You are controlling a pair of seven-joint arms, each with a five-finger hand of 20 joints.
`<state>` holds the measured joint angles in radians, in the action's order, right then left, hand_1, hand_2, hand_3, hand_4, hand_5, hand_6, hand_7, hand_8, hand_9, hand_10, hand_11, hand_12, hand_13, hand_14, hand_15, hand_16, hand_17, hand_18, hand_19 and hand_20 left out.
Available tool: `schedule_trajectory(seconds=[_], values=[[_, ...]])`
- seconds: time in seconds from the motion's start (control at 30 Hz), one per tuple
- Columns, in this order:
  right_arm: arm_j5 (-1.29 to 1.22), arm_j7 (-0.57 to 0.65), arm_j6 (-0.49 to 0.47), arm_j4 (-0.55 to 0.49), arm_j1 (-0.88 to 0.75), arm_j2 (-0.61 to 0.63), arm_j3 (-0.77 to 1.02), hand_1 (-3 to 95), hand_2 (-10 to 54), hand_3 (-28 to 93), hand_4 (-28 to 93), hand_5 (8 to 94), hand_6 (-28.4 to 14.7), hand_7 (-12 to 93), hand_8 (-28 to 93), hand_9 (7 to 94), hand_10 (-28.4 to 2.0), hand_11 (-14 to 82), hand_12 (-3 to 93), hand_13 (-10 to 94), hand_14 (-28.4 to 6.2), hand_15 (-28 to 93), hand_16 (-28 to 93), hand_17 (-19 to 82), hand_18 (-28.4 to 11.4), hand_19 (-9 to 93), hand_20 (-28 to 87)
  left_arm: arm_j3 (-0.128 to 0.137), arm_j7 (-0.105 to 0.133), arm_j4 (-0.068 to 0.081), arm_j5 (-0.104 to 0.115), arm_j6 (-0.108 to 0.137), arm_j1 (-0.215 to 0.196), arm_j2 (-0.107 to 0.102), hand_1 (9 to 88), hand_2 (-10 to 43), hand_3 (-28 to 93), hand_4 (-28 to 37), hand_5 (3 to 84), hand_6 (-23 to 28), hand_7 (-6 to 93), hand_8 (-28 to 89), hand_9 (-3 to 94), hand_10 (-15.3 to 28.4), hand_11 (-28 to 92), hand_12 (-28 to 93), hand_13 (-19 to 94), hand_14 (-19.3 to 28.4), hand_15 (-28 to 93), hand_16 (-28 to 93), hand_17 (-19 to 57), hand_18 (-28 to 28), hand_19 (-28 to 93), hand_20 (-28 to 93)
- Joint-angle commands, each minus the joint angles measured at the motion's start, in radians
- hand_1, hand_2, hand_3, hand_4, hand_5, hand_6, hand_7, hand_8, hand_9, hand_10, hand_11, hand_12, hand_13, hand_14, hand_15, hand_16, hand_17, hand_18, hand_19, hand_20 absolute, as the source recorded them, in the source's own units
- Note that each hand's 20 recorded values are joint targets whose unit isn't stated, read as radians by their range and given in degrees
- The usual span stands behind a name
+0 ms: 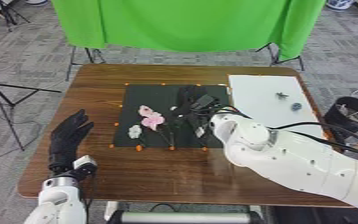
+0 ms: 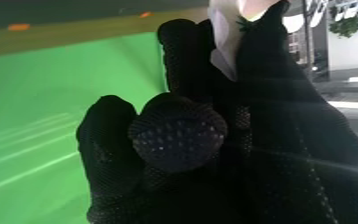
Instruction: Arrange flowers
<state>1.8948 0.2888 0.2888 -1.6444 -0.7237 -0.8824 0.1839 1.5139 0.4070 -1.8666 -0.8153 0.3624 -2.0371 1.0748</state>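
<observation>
Clearly two pink blooms (image 1: 152, 120), two gloved hands (image 1: 67, 139)

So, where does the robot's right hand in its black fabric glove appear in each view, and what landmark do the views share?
Head view: the right hand is over the dark mat, right of the pink flower.
Right wrist view: the right hand is close up, beside pale petals.
Landmark: bright green cloth, beyond the table in the head view, behind the hand in the wrist view.
</observation>
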Motion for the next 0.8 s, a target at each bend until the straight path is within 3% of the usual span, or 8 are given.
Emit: schedule_trajectory(seconds=[0.03,0.33,0.57,0.8], values=[[-0.009,0.005,-0.024,0.013,-0.015,-0.036,-0.008,56.6,-5.3,58,-19,79.4,3.1,16,6,80.8,-10.0,9.3,24.6,94,-1.5,61,29,66,-13.6,93,57,-0.001,-0.003,-0.001,0.004,-0.002,-0.017,0.009,30.7,3.4,68,-13.7,47.3,2.0,18.8,-10,40.1,12.4,22,11,37,15.8,30,0,7.4,15.0,21,22],[-0.007,0.022,-0.018,0.033,-0.019,-0.060,0.001,56.7,-5.3,58,-19,79.4,3.2,16,6,80.9,-10.0,9.5,24.0,94,-1.5,61,29,66,-13.7,93,57,-0.009,-0.007,0.010,-0.003,-0.014,0.002,0.012,30.5,3.1,68,-13.5,47.6,1.8,19.0,-10,40.3,12.3,23,11,37,15.8,30,0,7.4,14.9,21,22],[-0.020,0.027,-0.045,0.032,-0.025,-0.059,0.008,54.8,-5.5,60,-16,78.7,2.8,15,6,79.8,-10.5,9.7,23.2,94,-1.6,61,30,66,-13.8,93,57,-0.006,-0.008,0.007,0.000,-0.009,-0.003,0.011,30.1,2.5,69,-13.7,48.1,1.5,19.6,-10,40.8,12.2,23,11,37,15.8,30,0,7.5,14.8,21,22],[-0.028,0.033,-0.073,0.030,-0.021,-0.060,0.030,50.0,-7.8,60,-13,74.1,0.8,15,7,73.5,-11.9,12.9,17.1,93,-1.9,60,30,65,-14.1,93,57,-0.006,-0.007,0.007,0.000,-0.009,-0.004,0.011,29.8,2.0,70,-14.5,48.3,1.6,19.8,-10,41.0,12.2,23,11,37,15.9,30,0,7.5,14.8,21,22]])
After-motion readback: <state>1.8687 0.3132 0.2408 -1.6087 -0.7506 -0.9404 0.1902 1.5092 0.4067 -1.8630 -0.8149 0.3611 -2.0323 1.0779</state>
